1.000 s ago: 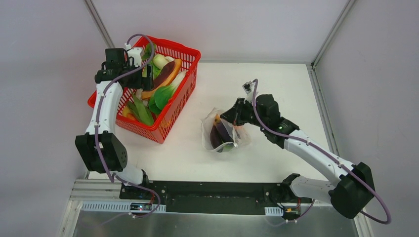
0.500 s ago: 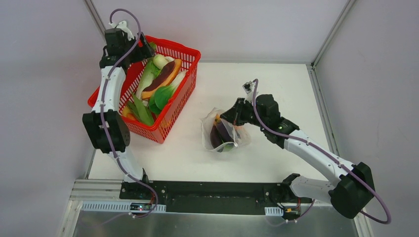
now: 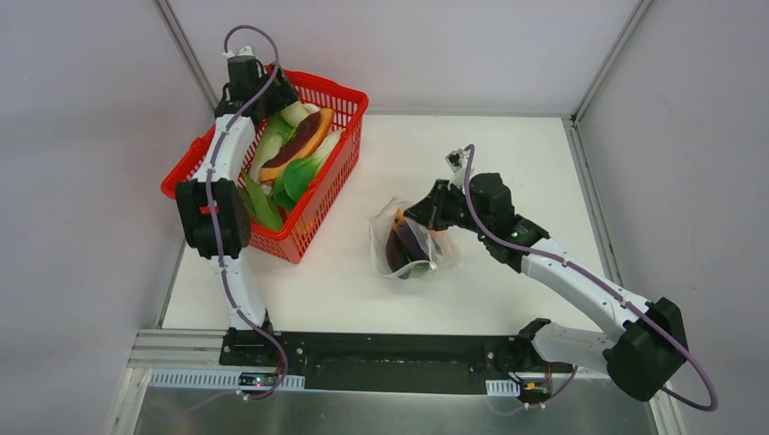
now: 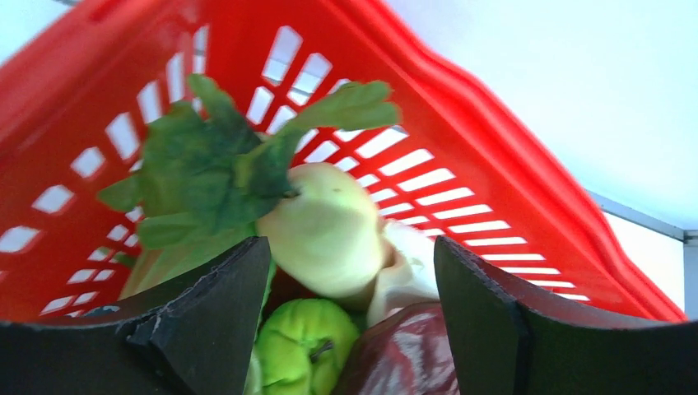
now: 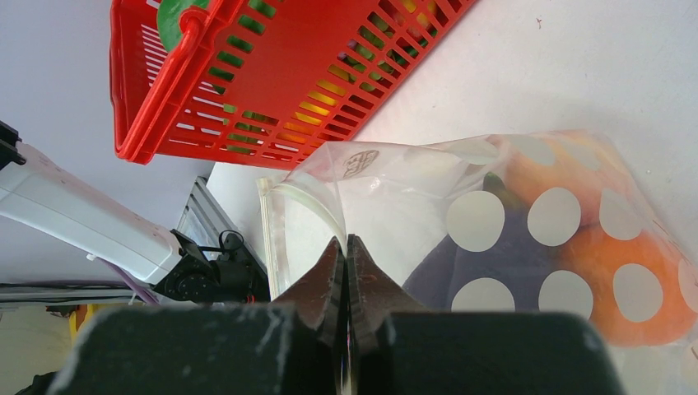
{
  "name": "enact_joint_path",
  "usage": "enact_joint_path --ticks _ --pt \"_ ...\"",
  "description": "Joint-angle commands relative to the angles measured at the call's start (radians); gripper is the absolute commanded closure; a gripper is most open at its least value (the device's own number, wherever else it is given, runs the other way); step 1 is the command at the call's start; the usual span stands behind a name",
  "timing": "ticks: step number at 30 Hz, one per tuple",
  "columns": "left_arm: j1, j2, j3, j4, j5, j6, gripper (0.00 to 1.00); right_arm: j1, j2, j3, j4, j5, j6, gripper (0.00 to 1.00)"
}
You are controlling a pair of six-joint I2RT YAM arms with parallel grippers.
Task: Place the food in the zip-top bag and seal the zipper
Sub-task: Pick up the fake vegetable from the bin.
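1. White tabletop (image 3: 472,154) carries everything. The red mesh basket (image 3: 319,195) sits at its far left, heaped with toy produce.
2. The left arm reaches over the basket to its far end. There the left gripper (image 4: 350,255) hangs just inside the rim with its jaws wide, holding nothing.
3. The right arm stretches from the basket's right. The right gripper (image 5: 346,247) is closed tight, pinching the clear film of the zip-top bag (image 5: 395,189) near its mouth.
4. The bag lies on the table to the right of the basket, well apart from it. It already holds a dark purple eggplant (image 5: 436,271) and an orange fruit (image 5: 609,288).
5. Inside the basket, a pale radish (image 4: 325,234) with green leaves (image 4: 206,164) lies between the left fingers — close to both, touching neither as far as the wrist view shows. A light green piece (image 4: 300,346) lies just below it.
6. The zipper (image 5: 276,239) – a thin clear strip – edges the bag's mouth, which gapes unsealed.
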Motion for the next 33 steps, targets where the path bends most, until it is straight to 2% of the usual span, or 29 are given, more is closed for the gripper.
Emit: enact_joint_path --ticks 1,7,11,14,17,22,26,31,33 --pt "-0.037 0.029 0.070 0.038 -0.071 -0.025 0.27 -0.002 -0.015 0.026 0.051 0.001 0.012 1.00" --pt "-0.041 0.060 0.038 0.023 -0.169 -0.059 0.31 -0.002 -0.028 0.015 0.054 0.002 0.012 1.00" --pt "-0.069 0.026 -0.053 0.114 -0.191 -0.071 0.29 -0.003 -0.026 0.014 0.052 0.005 0.005 1.00" --pt "-0.071 0.015 -0.064 0.094 -0.218 -0.092 0.32 -0.002 -0.022 0.016 0.051 0.006 0.007 1.00" --pt "-0.074 -0.043 -0.160 0.180 -0.247 -0.112 0.31 -0.003 -0.022 0.014 0.049 0.005 0.006 1.00" --pt "-0.074 0.019 -0.057 0.073 -0.187 -0.094 0.31 -0.002 -0.023 0.013 0.050 0.005 0.005 1.00" --pt "-0.080 0.025 -0.083 0.095 -0.167 -0.091 0.31 -0.003 -0.031 0.014 0.049 0.008 0.006 1.00" --pt "-0.078 -0.010 -0.092 0.110 -0.128 -0.052 0.54 -0.002 -0.050 0.022 0.014 0.017 -0.002 1.00" --pt "-0.074 -0.018 -0.056 0.075 -0.140 -0.030 0.56 -0.003 -0.062 0.014 0.014 0.031 -0.002 1.00"
